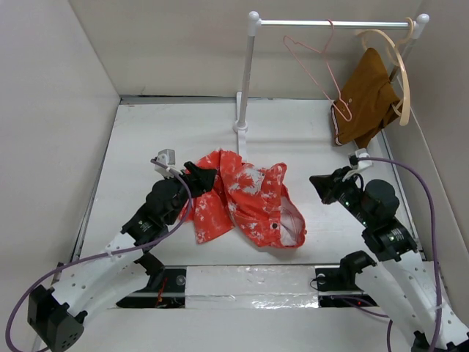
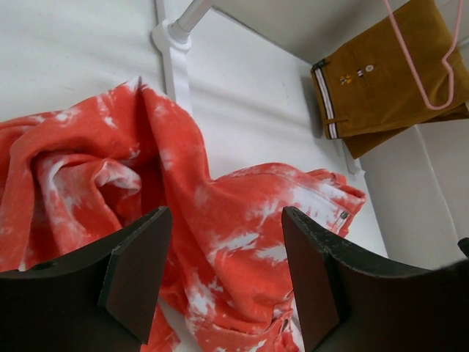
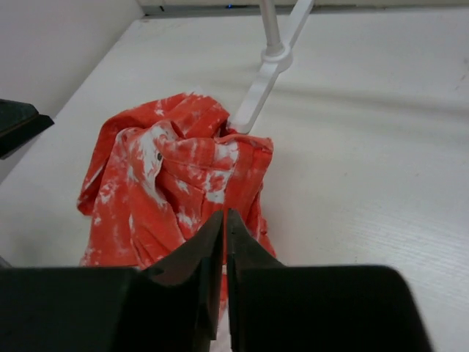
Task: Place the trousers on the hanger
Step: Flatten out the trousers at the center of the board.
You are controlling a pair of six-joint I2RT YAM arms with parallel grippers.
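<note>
Trousers [image 1: 245, 198] crumpled on worktop [image 1: 168, 125]. Left hand [image 1: 206, 177] spread wide at their left edge. Right hand [image 1: 319, 183] pinched closed, empty, off the cloth.

Robot test cell: bare white enclosure walls [image 1: 66, 110] surround a white table [image 1: 308, 139] with a miniature garment rack [image 1: 249, 73].

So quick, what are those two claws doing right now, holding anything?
Left gripper: fingers open, holding nothing, over the crumpled red-orange, white-blotched cloth trousers.
Right gripper: fingers closed, holding nothing.
</note>
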